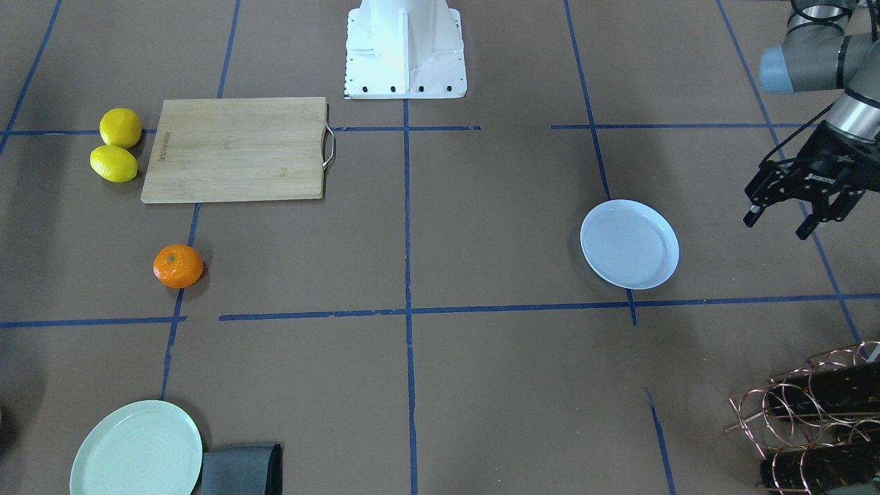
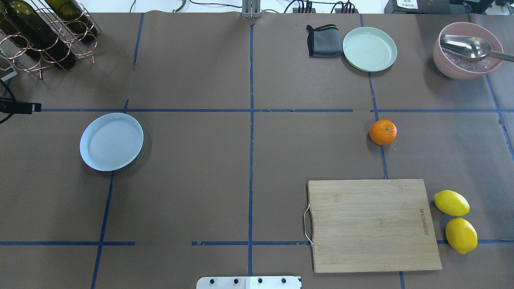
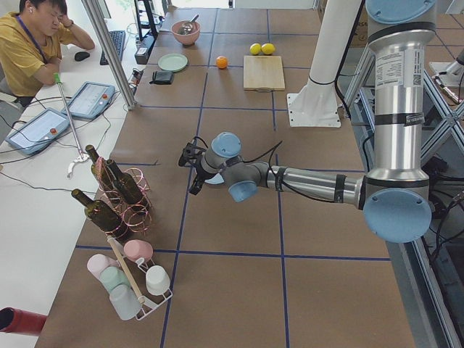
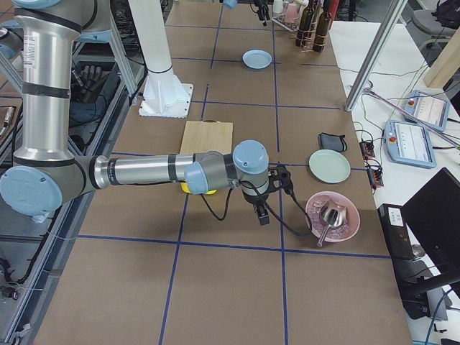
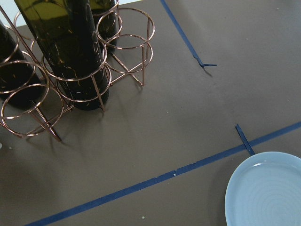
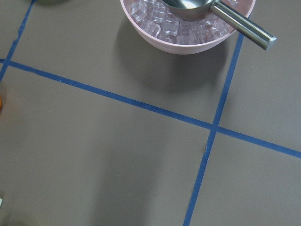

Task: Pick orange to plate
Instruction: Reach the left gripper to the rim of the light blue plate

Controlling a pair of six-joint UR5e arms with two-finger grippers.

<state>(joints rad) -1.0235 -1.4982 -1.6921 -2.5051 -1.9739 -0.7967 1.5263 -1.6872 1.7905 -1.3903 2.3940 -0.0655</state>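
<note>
The orange (image 1: 178, 265) (image 2: 382, 132) rests on the brown table, below the cutting board in the front-facing view, with no gripper near it. The pale bluish-white plate (image 1: 629, 243) (image 2: 111, 141) (image 5: 268, 190) lies empty on the other half of the table. My left gripper (image 1: 780, 221) hangs open above the table, beside the plate on the side away from the orange and holding nothing. My right gripper (image 4: 261, 214) shows only in the exterior right view, near the pink bowl; it is open.
A wooden cutting board (image 1: 237, 148) with two lemons (image 1: 117, 144) beside it lies beyond the orange. A mint-green plate (image 1: 137, 450) and grey cloth (image 1: 240, 469) lie near the front edge. A pink bowl (image 2: 468, 50) holds ice and a spoon. A wine-bottle rack (image 1: 811, 412) stands near the left gripper.
</note>
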